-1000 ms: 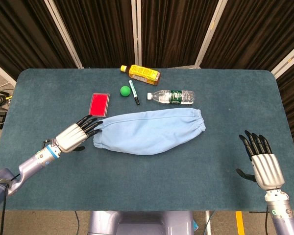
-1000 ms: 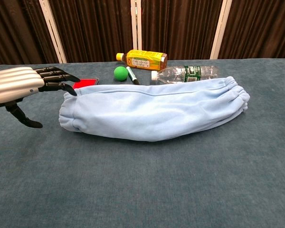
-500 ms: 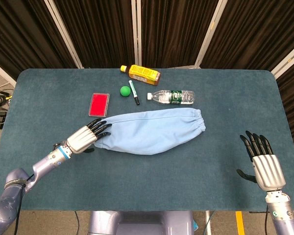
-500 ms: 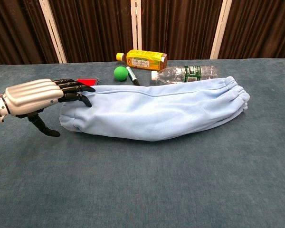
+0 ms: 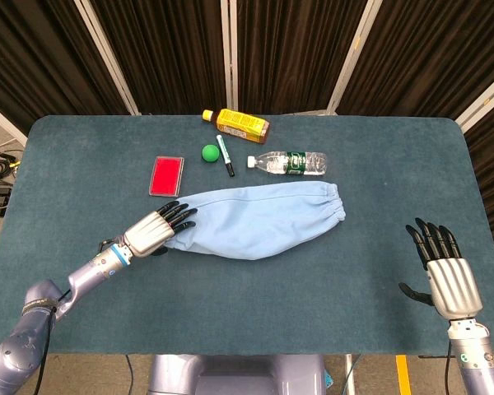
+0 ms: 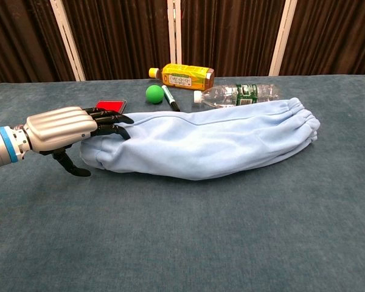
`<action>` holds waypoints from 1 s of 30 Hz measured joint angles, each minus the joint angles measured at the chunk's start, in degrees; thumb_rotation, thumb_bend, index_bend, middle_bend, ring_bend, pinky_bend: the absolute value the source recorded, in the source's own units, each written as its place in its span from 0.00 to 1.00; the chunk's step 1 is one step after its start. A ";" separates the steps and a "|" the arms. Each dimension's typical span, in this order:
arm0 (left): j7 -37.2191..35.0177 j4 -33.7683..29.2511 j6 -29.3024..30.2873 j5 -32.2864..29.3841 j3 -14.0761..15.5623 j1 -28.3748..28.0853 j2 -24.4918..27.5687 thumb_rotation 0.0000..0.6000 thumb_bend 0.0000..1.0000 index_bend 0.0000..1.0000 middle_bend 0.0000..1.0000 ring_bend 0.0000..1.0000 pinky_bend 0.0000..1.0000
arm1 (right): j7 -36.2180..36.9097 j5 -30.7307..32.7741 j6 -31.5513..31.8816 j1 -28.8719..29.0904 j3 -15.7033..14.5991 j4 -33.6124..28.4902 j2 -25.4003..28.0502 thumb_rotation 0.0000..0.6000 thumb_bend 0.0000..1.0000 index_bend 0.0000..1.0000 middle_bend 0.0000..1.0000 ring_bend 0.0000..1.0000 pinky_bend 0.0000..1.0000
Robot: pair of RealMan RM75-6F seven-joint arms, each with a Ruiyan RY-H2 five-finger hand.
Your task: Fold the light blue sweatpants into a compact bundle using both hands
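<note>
Dark curtains backed the teal felt desk [image 5: 379, 164], where the light blue fleece sweatpants [image 5: 259, 218] lay mid-desk, soft and floppy, best taken at the bunched left end. The left hand [image 5: 156, 230] rested there, fingers extended; the right hand [image 5: 445, 271] hovered spread, holding nothing

Bright, even light (soft shadows), sharp.

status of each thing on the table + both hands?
sweatpants: lying flat, folded lengthwise into a long strip, not yet bundled
left hand: fingers laid over the sweatpants' left end, nothing gripped
right hand: open, apart from the cloth
water bottle: on its side, capped
orange bottle: on its side
marker: lying flat, capped
</note>
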 measured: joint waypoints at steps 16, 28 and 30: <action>1.47 -1.22 -1.95 -2.60 -0.67 -1.77 -1.43 1.00 0.75 0.36 0.05 0.10 0.20 | 1.46 -0.22 -0.25 -0.50 0.94 -0.11 0.50 1.00 0.00 0.00 0.00 0.00 0.00; 1.43 -2.92 -0.60 -3.91 -1.13 -1.38 0.30 1.00 0.89 0.56 0.27 0.31 0.42 | 1.41 -0.71 -0.07 -0.85 1.17 -0.19 0.60 1.00 0.00 0.00 0.00 0.00 0.00; 1.24 -3.07 -0.13 -3.91 -1.00 -1.11 0.93 1.00 0.90 0.56 0.28 0.32 0.43 | 1.40 -0.78 -0.05 -0.88 1.17 -0.22 0.61 1.00 0.00 0.00 0.00 0.00 0.00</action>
